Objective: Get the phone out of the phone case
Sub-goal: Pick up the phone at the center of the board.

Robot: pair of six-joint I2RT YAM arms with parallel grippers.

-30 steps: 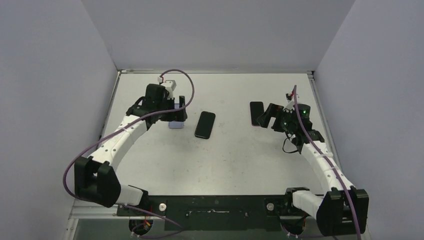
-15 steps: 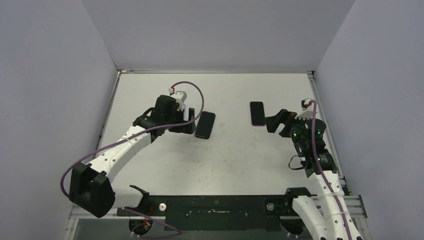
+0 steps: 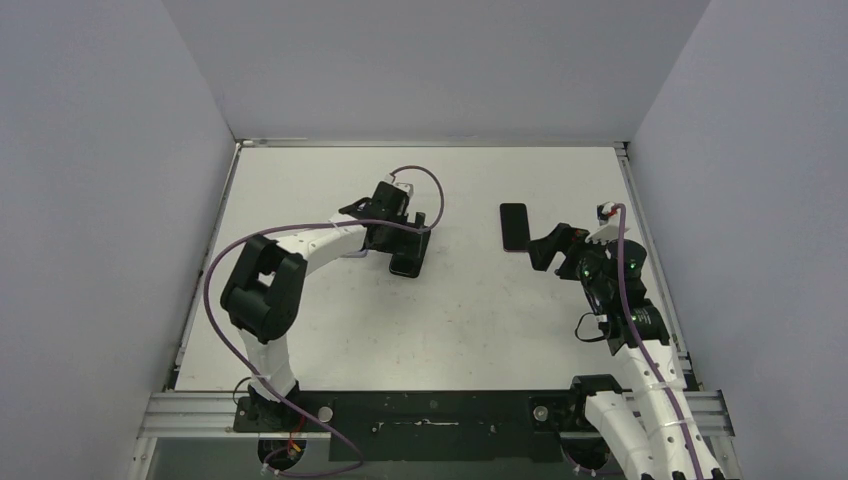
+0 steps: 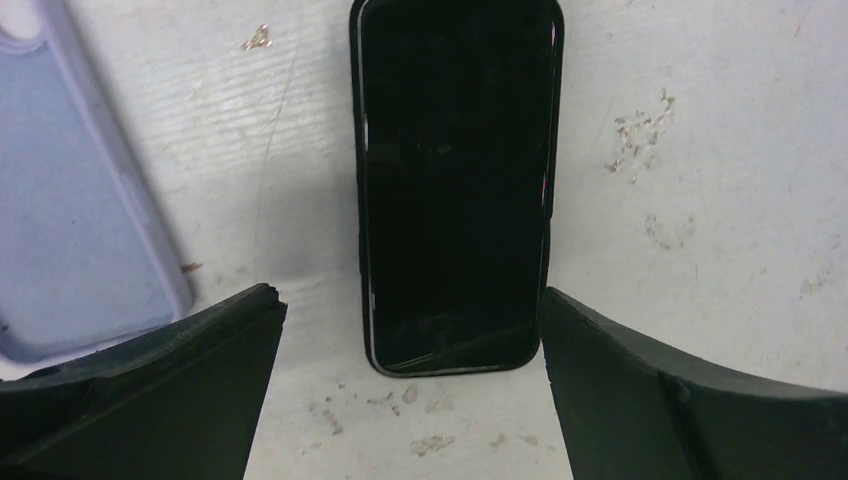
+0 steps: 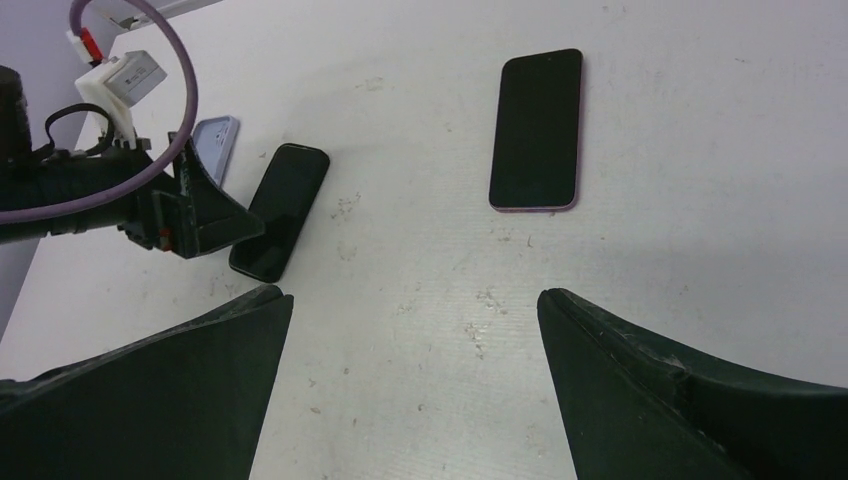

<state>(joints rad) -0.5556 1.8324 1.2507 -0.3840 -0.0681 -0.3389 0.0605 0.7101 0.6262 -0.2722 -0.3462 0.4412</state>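
Observation:
A black phone in a black case [image 4: 455, 190] lies flat on the white table, screen up. It also shows in the top view [image 3: 410, 262] and the right wrist view [image 5: 280, 210]. My left gripper [image 4: 408, 302] is open, low over the table, with its fingertips on either side of the phone's near end and not touching it. In the top view the left gripper [image 3: 397, 235] covers part of the phone. My right gripper [image 5: 412, 300] is open and empty, over bare table, near a second phone [image 5: 537, 128].
An empty lavender case [image 4: 80, 200] lies just left of the black phone, also seen in the right wrist view [image 5: 215, 140]. The second phone, with a pink rim [image 3: 514, 228], lies at the middle right, just beyond my right gripper [image 3: 550, 245]. Walls enclose the table on three sides.
My left gripper moved right from over the lavender case to the black phone's end. My right arm drew back from the second phone toward the near right.

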